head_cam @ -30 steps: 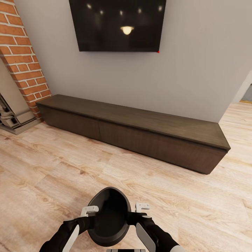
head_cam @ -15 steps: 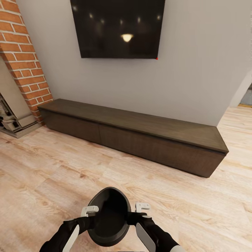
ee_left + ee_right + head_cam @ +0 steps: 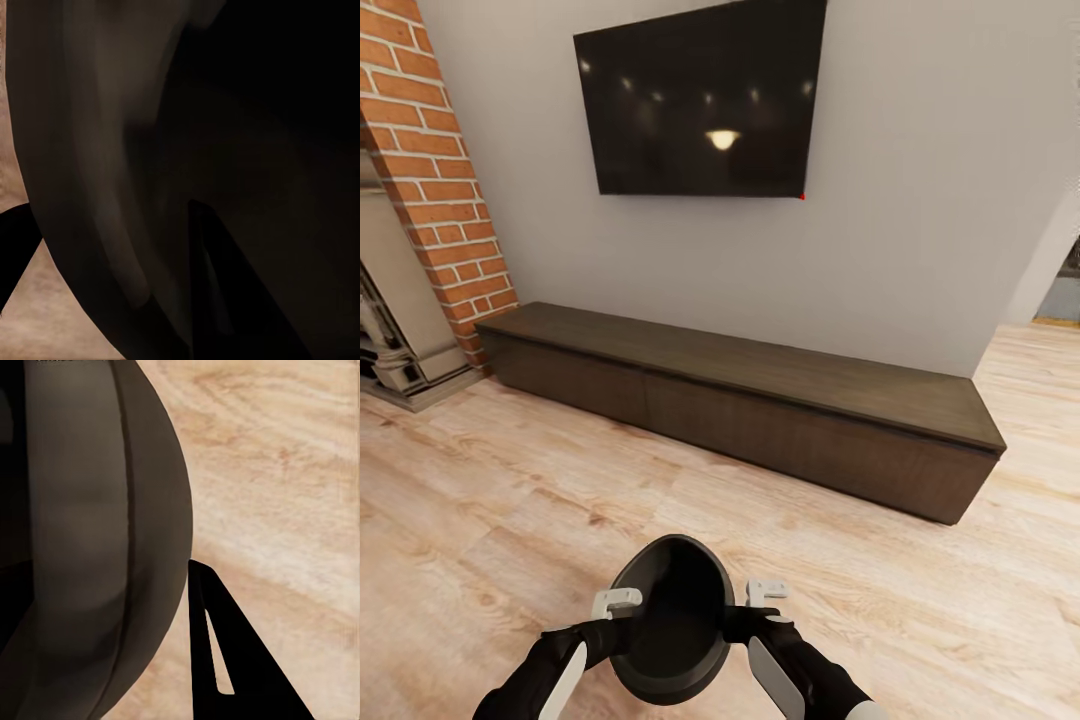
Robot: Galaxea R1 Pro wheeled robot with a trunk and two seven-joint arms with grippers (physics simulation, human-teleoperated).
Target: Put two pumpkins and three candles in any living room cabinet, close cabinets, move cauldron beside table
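The cauldron [image 3: 670, 620], a dark round pot with its mouth facing up, hangs low in front of me in the head view. My left gripper [image 3: 620, 606] is shut on its left rim and my right gripper [image 3: 757, 600] on its right rim. The left wrist view looks at the cauldron [image 3: 112, 150] wall from very close. In the right wrist view the cauldron [image 3: 90, 547] bulges beside one dark fingertip [image 3: 217, 660] over the wood floor. The cabinet [image 3: 760, 400], a long low dark-brown console, stands against the grey wall ahead with all its fronts shut. Pumpkins, candles and table are out of view.
A black TV [image 3: 700, 100] hangs on the wall above the cabinet. A red-brick fireplace [image 3: 440, 180] with a grey hearth stands at the left. Light wood floor [image 3: 510, 480] stretches between me and the cabinet. An opening [image 3: 1060, 290] shows at the far right.
The whole picture has shifted: TV and cabinet sit lower and slightly smaller, so the camera has moved. Cauldron and both grippers keep the same place and hold.
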